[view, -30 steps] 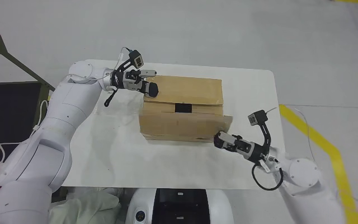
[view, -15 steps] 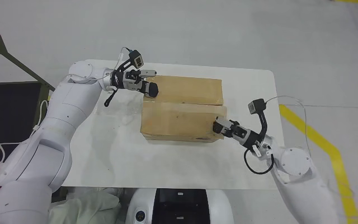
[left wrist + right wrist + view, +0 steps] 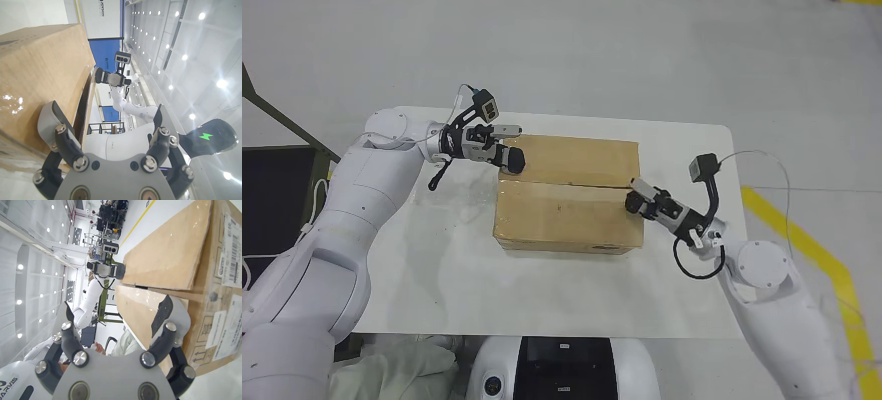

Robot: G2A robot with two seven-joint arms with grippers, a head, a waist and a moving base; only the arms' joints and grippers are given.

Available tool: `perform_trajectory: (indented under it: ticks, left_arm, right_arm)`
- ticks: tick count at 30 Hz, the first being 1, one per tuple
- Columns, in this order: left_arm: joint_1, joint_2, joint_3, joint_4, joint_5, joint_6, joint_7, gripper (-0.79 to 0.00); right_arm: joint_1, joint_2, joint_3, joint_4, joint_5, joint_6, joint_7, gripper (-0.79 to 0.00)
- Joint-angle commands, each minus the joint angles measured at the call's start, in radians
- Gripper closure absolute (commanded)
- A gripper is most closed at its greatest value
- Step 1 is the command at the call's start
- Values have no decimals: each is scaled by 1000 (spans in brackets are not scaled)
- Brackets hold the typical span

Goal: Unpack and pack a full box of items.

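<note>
The brown cardboard box [image 3: 567, 195] lies in the middle of the white table [image 3: 442, 270] with both long top flaps folded down and a narrow seam between them. My left gripper [image 3: 510, 158] is open at the box's far left corner; in the left wrist view [image 3: 107, 115] one finger [image 3: 56, 113] lies against the box edge. My right gripper [image 3: 638, 203] is open on top of the box's right end; in the right wrist view [image 3: 115, 311] one finger [image 3: 164, 309] rests on the near flap [image 3: 136, 306]. Nothing is held.
Paper labels [image 3: 230, 262] cover the box's right end wall. Bare table surface lies left of and in front of the box. A yellow floor line [image 3: 802, 250] runs beyond the table's right edge.
The near flap, partly raised a second ago, now lies flat on the box. My right gripper moved from the box's front right corner onto its top. The left arm kept still.
</note>
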Motion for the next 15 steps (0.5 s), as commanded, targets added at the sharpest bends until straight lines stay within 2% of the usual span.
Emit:
perform_trajectory:
  ticks: [1,15]
  left_arm:
    - [0,0,0,0,0,0,0,-785]
    - [0,0,0,0,0,0,0,-785]
  right_arm:
    - [10,-1,-2,8,-2,1,-9,-785]
    - [59,-11,-15,93,7,25,-44,-785]
